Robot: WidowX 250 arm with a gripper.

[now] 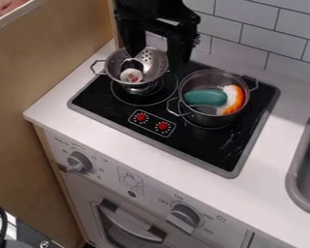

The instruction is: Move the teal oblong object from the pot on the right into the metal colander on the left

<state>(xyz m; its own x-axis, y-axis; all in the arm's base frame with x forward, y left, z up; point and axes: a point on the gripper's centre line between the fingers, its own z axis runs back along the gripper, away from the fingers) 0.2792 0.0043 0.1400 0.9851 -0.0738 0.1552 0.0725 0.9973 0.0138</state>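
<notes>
The colander [160,65] is of silver metal, with small holes in its wall and a thin, angular wire handle at its left side. It is placed over the left burner, with its open side up. Inside it, near the front wall, lies a small round toy [131,75], white with a reddish patch on its face and black behind.

So the black arm [151,8] comes in at the top edge, a bit left of centre, base out of sight. Its gripper [155,59] hangs pretty much straight down, and the two black fingers [176,54] are spread, with a decent gap between them. The left-hand one in this view looks tapered.
</notes>
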